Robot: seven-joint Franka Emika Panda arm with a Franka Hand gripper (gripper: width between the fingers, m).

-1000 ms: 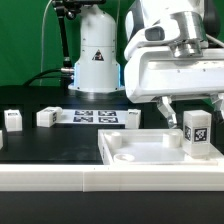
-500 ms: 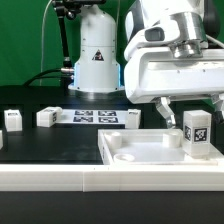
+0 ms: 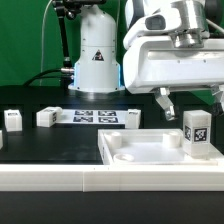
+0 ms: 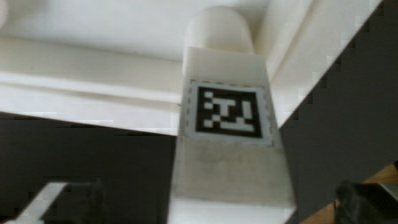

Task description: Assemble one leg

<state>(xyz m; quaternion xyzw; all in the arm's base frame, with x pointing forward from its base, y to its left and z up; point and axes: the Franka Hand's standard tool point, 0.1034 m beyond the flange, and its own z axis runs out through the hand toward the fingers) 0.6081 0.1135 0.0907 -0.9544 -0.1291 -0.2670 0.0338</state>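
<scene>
Wrist view: your gripper (image 4: 214, 198) gapes above the leg (image 4: 228, 110) (light, stiff, slick, I judge); pinch its flat sides.

Your ext. cam sits low, a bit above table height, just off the front edge of the black table (image 3: 50, 145). It faces across the table toward the arm's base (image 3: 97, 55) and the green backdrop (image 3: 25, 40). It's close: the gripper (image 3: 192, 100) and wrist housing fill the upper right of the frame, cropped by the edge. Your wrist cam looks down along the fingers (image 4: 63, 205) from v. near, so the leg (image 4: 226, 130) fills mid-frame, slightly blurred. Both views share that leg and the white panel (image 3: 140, 150) under it.
</scene>
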